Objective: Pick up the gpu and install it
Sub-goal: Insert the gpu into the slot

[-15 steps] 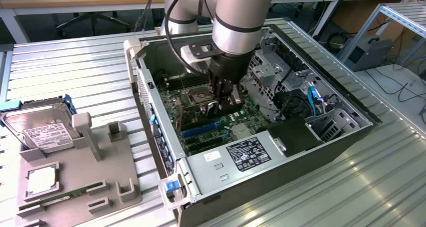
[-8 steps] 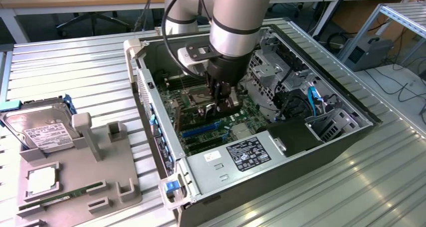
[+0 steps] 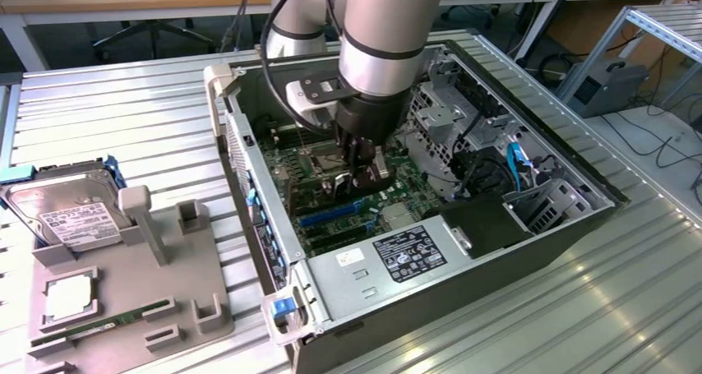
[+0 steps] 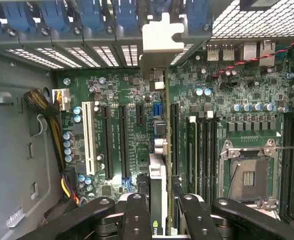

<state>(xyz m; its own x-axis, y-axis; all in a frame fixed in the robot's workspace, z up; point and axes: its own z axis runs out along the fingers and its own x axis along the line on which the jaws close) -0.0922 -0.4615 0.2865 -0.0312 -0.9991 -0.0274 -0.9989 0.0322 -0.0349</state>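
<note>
Gripper [image 3: 367, 175] clamped on gpu [image 4: 158, 187], card edge-on over motherboard [image 4: 112, 85] slots inside case [image 3: 461, 308]; exterior view: 12 o'clock from PSU [image 3: 406, 255]. Likely light, stiff, fragile; hold board edges, avoid components and contacts.

From the exterior view, my arm [image 3: 390, 29] runs off the top edge of the frame and hides the middle of the motherboard [image 3: 288, 181]. On the wrist camera I get the gpu [image 4: 158, 185] edge-on, so its face is hidden. The print on the power supply label [image 3: 408, 255] is too small to read.
</note>
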